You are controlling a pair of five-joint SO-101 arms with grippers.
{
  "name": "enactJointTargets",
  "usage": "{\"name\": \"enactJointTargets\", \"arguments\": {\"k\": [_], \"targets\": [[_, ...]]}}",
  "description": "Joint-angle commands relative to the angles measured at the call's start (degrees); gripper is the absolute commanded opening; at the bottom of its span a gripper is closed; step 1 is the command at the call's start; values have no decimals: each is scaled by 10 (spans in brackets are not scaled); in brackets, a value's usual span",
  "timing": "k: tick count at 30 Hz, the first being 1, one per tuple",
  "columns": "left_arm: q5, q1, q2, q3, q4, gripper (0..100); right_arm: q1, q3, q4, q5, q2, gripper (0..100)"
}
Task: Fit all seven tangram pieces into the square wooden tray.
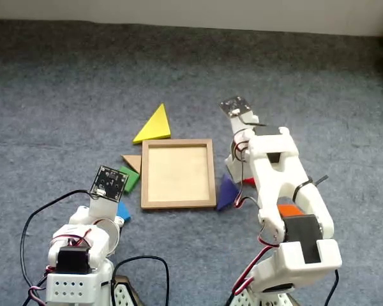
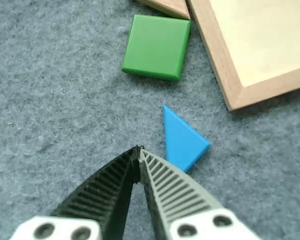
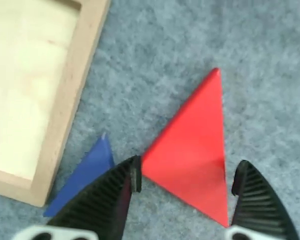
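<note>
The square wooden tray [image 1: 178, 143] lay flat on grey carpet [image 1: 64, 95] between the two arms, w/ no piece inside it. A yellow triangle [image 1: 155, 125] sat just off its far L corner. A tan triangle [image 1: 133, 162] and a green square [image 1: 131, 180] lay just beside its L rim, the tan one close against the square's far edge. A light blue triangle [image 1: 122, 210] lay nearer the L arm, apart from the tray. A dark blue triangle [image 1: 226, 191] rested by the tray's near R corner, w/ a red triangle [image 3: 195, 150] just beyond it. An orange piece [image 1: 288, 208] was mostly hidden by the R arm.

The left gripper [image 2: 138, 152] hung low over the carpet, jaws closed tip to tip on nothing, its point just beside the light blue triangle. The right gripper [image 3: 187, 177] was spread wide over the red triangle's broad end, one fingertip [image 3: 134, 175] at the piece's edge and the other outside the opposite edge. It gripped nothing.
</note>
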Motion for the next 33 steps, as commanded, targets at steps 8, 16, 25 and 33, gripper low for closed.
{"name": "enactJointTargets", "arguments": {"k": [8,16,25,33], "targets": [[5,-7,-5,12,3,7,-5,-2,-7,3,-29,368],[5,-7,-5,12,3,7,-6,-9,-3,3,67,368],[5,-7,-5,12,3,7,-5,-30,13,3,66,368],[5,-7,-5,12,3,7,7,-32,13,3,66,266]]}}
